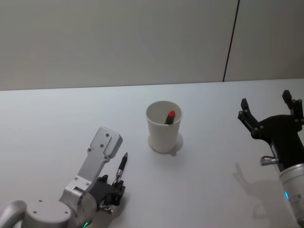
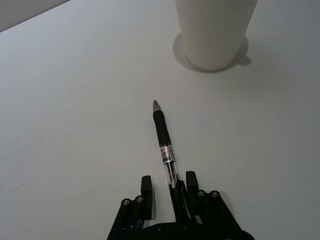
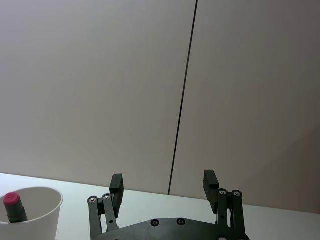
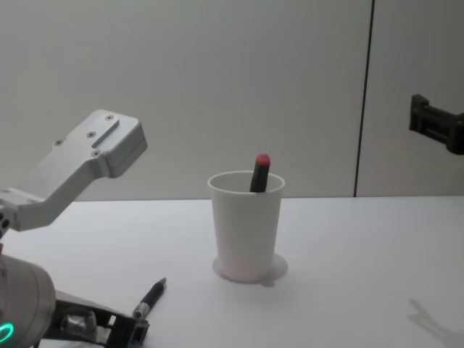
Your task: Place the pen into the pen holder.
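A black pen (image 2: pixel 163 140) with a clear barrel lies on the white table (image 1: pixel 57 123), its tip pointing toward the pen holder (image 1: pixel 164 128). The holder is a white paper cup (image 2: pixel 215 30) standing upright at the table's middle, with a red-capped pen (image 1: pixel 170 116) leaning inside it. My left gripper (image 2: pixel 169 186) is low at the near left, open, its fingers on either side of the pen's rear end with a gap on each side. In the chest view the pen (image 4: pixel 148 297) lies left of the cup (image 4: pixel 246 225). My right gripper (image 1: pixel 266 99) hangs open and empty above the table's right side.
A grey wall with a dark vertical seam (image 1: pixel 231 42) stands behind the table. The cup (image 3: pixel 30 215) and its red-capped pen (image 3: pixel 14 207) show beside my right gripper (image 3: pixel 163 179). Bare table lies between the pen and the cup.
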Controlling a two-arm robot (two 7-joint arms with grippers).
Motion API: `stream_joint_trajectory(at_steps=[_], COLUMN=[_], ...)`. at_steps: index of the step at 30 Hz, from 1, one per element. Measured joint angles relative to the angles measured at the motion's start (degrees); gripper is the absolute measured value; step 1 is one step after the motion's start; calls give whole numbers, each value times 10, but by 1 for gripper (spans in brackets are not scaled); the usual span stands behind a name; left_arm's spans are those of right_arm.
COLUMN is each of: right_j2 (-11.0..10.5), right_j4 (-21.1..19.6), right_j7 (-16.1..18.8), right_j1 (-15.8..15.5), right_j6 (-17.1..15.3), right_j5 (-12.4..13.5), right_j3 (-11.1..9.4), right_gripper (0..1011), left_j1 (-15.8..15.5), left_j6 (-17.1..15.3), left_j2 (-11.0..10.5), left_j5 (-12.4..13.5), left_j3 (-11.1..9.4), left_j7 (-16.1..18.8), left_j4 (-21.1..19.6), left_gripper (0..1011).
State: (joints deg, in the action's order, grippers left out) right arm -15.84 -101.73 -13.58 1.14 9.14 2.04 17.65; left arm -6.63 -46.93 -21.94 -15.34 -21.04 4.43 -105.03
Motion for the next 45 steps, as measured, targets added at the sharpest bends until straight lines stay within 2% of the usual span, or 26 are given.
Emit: stream_joint_trajectory(at_steps=[11,21,35,45], right_j2=[0,0,0,0], right_j4=[0,0,0,0], right_j7=[0,0,0,0], right_j1=[0,0,0,0], right_j6=[0,0,0,0], right_j5=[0,0,0,0], right_j3=[0,0,0,0], right_gripper=[1002,1002,1002,1002], left_j1=[-1,0,5,10], left_j6=[-8,-10,-2,41], left_j2=[5,9,12,11], left_j5=[13,25,37,45], left_j3=[2,4,10,20], left_j7=[-10,-17,-23,-9], left_j4=[-2,-4,-8,-18], left_gripper=[329,176,176,176])
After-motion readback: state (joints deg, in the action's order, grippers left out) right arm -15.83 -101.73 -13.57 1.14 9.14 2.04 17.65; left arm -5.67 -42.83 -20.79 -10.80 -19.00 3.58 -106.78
